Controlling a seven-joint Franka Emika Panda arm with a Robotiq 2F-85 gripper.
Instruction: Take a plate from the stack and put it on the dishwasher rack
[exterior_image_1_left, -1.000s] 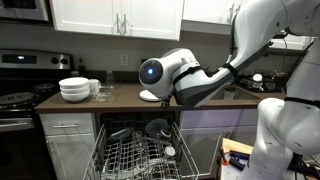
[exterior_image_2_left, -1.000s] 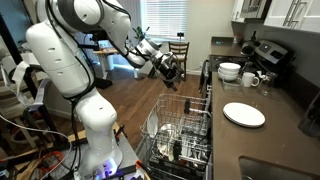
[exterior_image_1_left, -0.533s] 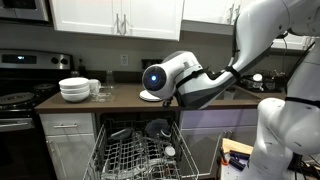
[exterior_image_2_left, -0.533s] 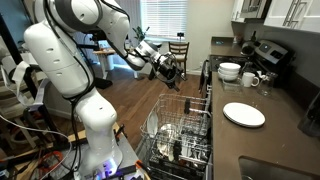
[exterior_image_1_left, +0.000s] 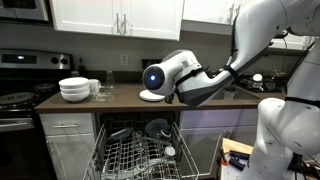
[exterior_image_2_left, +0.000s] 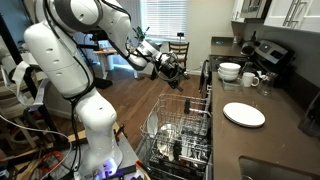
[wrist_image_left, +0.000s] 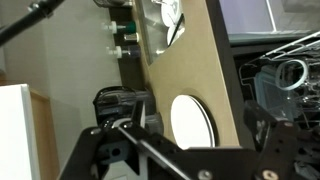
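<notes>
Nothing is moved yet: the hand (exterior_image_2_left: 172, 68) is held wide open and empty, well apart from the stack (exterior_image_2_left: 244, 115), above the dishwasher rack (exterior_image_2_left: 182, 128).

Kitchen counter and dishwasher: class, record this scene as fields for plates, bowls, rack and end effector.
plates: low white stack lying on the dark counter, nothing touching it
bowls: taller white pile, further along the same counter
rack: pulled out, some dishes in it
end effector: open, empty, in the air away from the plates
</notes>
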